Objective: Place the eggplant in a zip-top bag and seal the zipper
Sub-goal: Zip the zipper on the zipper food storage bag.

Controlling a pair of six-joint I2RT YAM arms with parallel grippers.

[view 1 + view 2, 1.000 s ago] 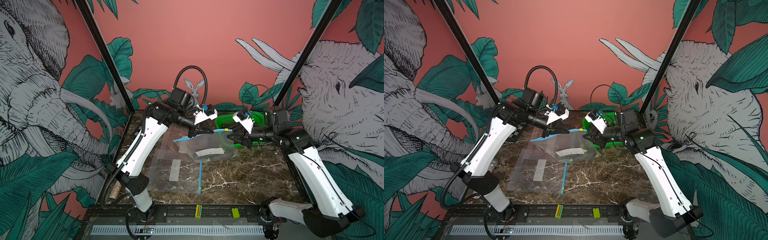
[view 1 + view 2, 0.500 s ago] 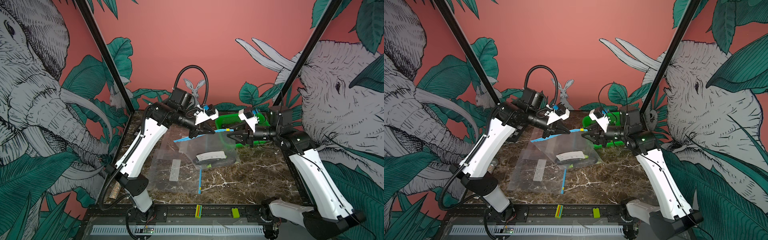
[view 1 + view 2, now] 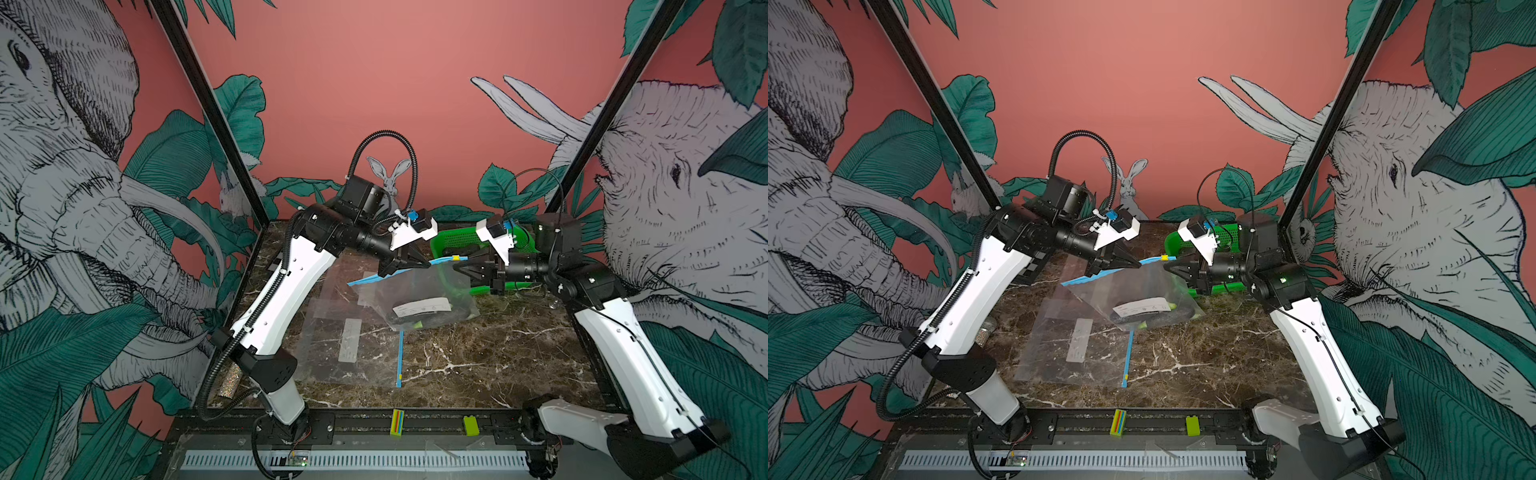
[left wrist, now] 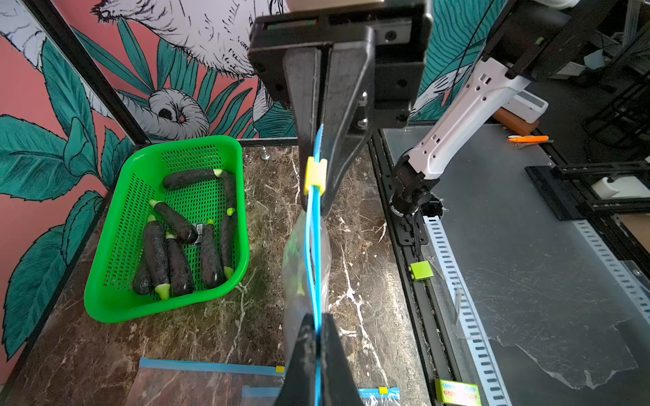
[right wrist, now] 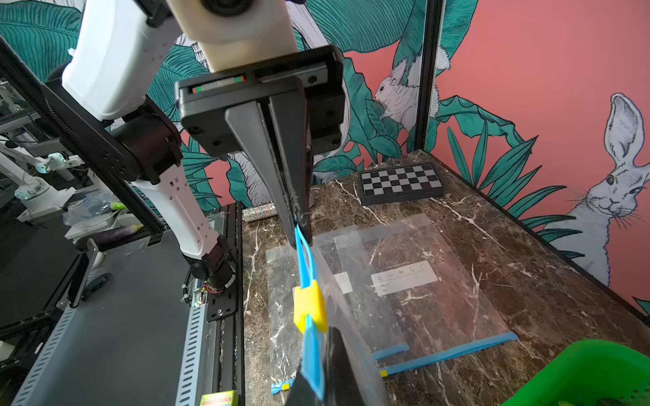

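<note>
Presently, one zip-top bag (image 3: 415, 289) hangs by its blue zipper strip (image 4: 318, 228) between two grippers, its bottom in the air above the marble table (image 3: 478, 365). The left gripper (image 3: 424, 263) and right gripper (image 3: 457, 266) are each clenched on that strip. One yellow slider (image 4: 315, 175) sits between them, just beside the right gripper. At least two eggplants lie inside the bag, at the bottom. One green basket (image 4: 116, 225) holds at least seven further eggplants (image 4: 176, 260). At least two spare bags (image 3: 332, 353) lie flat on the table.

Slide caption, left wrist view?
The blue zipper pinched by left gripper and right gripper, yellow slider between them; green basket of eggplants alongside.
</note>
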